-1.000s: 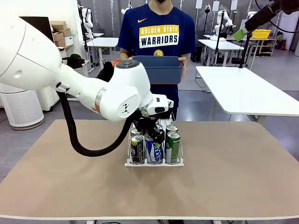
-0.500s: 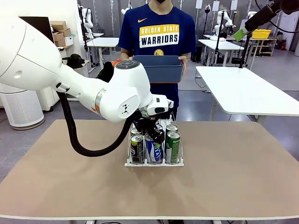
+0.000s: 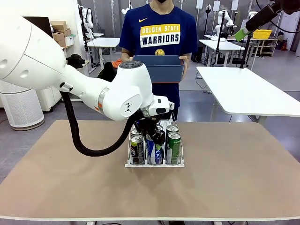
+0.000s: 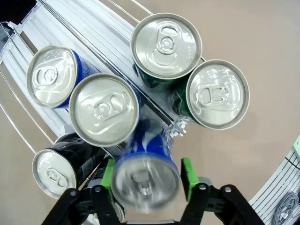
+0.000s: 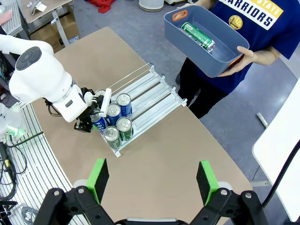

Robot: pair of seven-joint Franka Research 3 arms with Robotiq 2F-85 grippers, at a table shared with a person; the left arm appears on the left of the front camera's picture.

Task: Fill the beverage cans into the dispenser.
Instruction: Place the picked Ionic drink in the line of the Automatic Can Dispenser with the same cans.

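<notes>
The left claw (image 4: pixel 148 171) hangs low over the end of the dispenser (image 4: pixel 70 28). Its green pads (image 4: pixel 187 172) are parted to either side of a blue can (image 4: pixel 145 180), which shows blurred in the middle lane with a sliver of gap at one pad. Compared with a second ago, the left arm's big white elbow joint sits slightly farther across in the front view, while the claw (image 3: pixel 153 133) is at much the same spot above the front row. Just ahead of the claw in the same lane stand two more blue cans (image 4: pixel 104 110). Two green cans (image 4: pixel 166 40) stand to one side of it and a black can (image 4: pixel 55 172) to the other. Well beyond it the person holds the blue-grey tub (image 3: pixel 161 69) as before, a lone green can (image 5: pixel 198 36) lying inside. The right claw (image 5: pixel 152 178) stays high above the counter (image 5: pixel 178 140), jaws wide apart and empty.
</notes>
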